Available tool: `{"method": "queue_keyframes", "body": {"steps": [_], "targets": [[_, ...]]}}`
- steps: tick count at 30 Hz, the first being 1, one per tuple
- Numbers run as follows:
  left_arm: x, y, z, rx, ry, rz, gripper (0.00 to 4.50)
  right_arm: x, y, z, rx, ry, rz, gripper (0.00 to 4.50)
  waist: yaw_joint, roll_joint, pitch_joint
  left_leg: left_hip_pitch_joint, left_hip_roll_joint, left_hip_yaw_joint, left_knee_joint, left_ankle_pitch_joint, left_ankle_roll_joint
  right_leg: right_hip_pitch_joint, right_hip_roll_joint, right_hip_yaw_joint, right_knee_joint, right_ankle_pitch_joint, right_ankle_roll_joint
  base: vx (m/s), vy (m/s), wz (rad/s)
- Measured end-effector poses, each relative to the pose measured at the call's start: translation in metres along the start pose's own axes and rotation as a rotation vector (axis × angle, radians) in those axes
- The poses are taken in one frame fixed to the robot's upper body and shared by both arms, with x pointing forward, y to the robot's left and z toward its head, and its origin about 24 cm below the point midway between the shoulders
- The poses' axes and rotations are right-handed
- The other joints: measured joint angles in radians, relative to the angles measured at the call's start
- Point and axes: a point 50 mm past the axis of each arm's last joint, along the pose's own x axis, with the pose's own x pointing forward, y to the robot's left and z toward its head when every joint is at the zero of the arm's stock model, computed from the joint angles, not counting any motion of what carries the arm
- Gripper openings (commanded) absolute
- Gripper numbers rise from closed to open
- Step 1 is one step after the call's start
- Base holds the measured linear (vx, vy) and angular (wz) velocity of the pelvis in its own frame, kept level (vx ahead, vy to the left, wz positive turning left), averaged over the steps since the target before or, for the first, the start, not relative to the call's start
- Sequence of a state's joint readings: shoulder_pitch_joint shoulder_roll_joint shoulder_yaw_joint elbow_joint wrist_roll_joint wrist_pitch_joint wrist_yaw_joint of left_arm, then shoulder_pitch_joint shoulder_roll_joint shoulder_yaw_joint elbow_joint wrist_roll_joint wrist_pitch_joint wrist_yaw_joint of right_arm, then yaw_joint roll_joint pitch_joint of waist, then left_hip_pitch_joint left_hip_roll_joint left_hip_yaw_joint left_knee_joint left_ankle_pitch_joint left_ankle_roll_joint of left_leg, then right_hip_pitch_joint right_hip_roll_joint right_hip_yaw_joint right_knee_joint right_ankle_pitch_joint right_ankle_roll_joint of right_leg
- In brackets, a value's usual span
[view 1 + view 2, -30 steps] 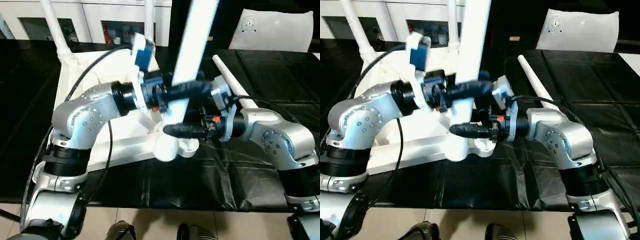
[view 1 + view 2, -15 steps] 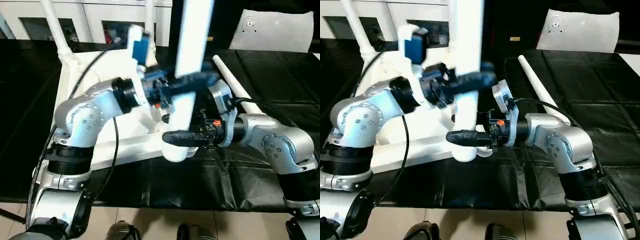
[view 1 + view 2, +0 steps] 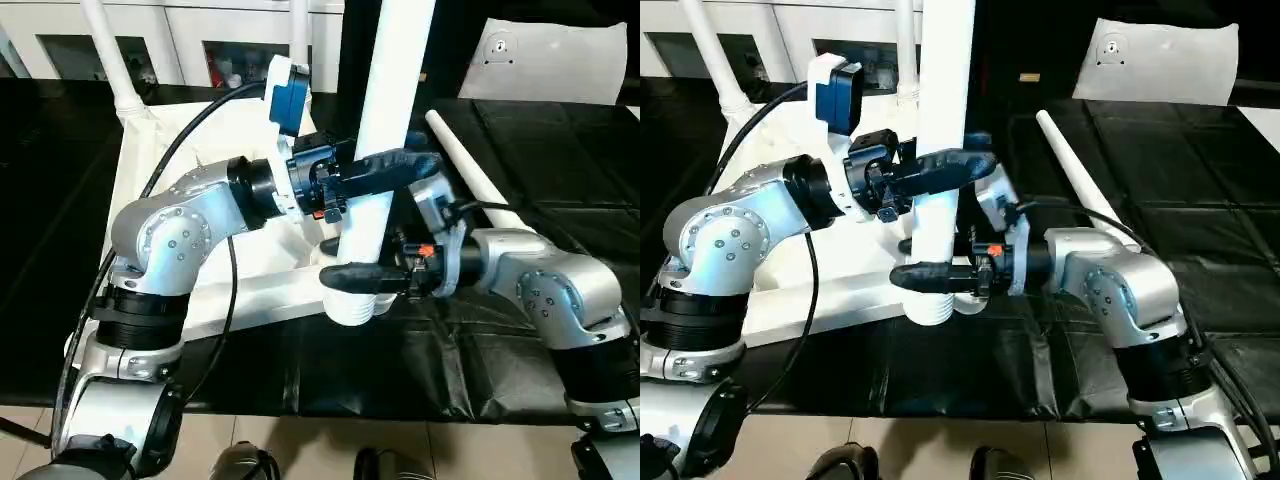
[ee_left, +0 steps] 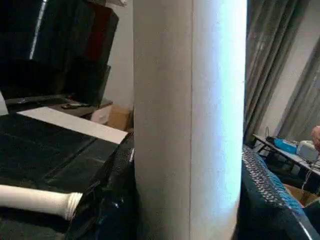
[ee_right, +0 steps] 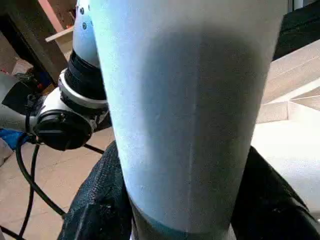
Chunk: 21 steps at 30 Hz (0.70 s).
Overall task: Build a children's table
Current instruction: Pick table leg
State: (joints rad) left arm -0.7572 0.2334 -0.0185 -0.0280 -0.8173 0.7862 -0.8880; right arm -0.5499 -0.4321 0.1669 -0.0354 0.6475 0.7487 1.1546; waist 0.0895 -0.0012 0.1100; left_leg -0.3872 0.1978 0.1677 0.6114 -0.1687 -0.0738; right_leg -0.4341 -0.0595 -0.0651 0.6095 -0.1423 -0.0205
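The children's table top (image 3: 145,150) lies upside down on the black cloth. One white leg (image 3: 392,90) stands almost upright, its thick lower end at the near right corner socket (image 3: 355,305). My left gripper (image 3: 385,172) is shut on this leg at mid height, with black fingers (image 4: 112,200) on either side. Just above the socket, my right gripper (image 3: 352,276) is shut on the same leg (image 5: 190,100), one finger (image 5: 97,205) pressed to its side. Two more legs (image 3: 105,50) (image 3: 298,30) stand in the far corners. Another leg (image 3: 465,165) lies on the cloth to the right.
A white cabinet (image 3: 190,40) with dark glass fronts runs along the back. A white bag (image 3: 555,60) lies at the far right of the table. Black cloth (image 3: 560,150) covers the table on the right, and bare floor (image 3: 300,450) shows below its near edge.
The held leg has swung from a tilt to nearly upright over the near right socket. My right gripper has kept its hold low on the leg. The left hold is unchanged.
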Motion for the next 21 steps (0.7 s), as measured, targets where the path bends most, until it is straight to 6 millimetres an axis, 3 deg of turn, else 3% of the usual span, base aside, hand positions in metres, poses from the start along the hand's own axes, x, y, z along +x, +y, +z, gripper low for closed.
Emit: {"method": "queue_keyframes", "body": {"steps": [8,11,14,16,19,21], "targets": [[0.000,0.001,-0.002,-0.022,0.013,0.011,1.84,0.000,0.000,-0.004,0.019,-0.005,-0.004,1.94,0.000,0.000,0.000,0.000,0.000,0.000,0.000,0.000,0.000,0.000,0.000,0.000,0.000,0.000,0.000,0.000,0.000,0.00],[0.002,-0.002,-0.002,-0.037,0.012,0.004,2.54,0.001,0.001,-0.005,0.014,-0.014,-0.003,1.93,0.000,0.000,0.000,0.000,0.000,0.000,0.000,0.000,0.000,0.000,0.000,0.000,0.000,0.000,0.000,0.000,0.000,0.00],[0.006,-0.008,0.000,-0.053,-0.006,-0.017,2.61,0.004,0.002,-0.005,-0.019,-0.025,-0.006,1.93,0.000,0.000,0.000,0.000,0.000,0.000,0.000,0.000,0.000,0.000,0.000,0.000,0.000,0.000,0.000,0.000,0.000,0.00],[0.008,-0.010,0.002,-0.044,-0.014,-0.013,2.97,0.005,0.003,-0.004,-0.028,-0.026,-0.011,1.93,0.000,0.000,0.000,0.000,0.000,0.000,0.000,0.000,0.000,0.000,0.000,0.000,0.000,0.000,0.000,0.000,0.000,0.00],[0.012,-0.012,0.001,-0.035,-0.008,-0.009,2.99,0.005,0.002,-0.007,-0.024,-0.024,-0.030,1.93,0.000,0.000,0.000,0.000,0.000,0.000,0.000,0.000,0.000,0.000,0.000,0.000,0.000,0.000,0.000,0.000,0.000,0.00],[0.014,-0.011,0.000,-0.024,0.000,0.013,3.37,0.007,0.001,-0.008,-0.031,-0.026,-0.047,1.93,-0.001,0.000,0.000,0.000,0.000,0.000,0.001,0.000,0.000,0.000,0.000,0.000,0.000,0.000,0.000,0.000,0.000,0.00]]}}
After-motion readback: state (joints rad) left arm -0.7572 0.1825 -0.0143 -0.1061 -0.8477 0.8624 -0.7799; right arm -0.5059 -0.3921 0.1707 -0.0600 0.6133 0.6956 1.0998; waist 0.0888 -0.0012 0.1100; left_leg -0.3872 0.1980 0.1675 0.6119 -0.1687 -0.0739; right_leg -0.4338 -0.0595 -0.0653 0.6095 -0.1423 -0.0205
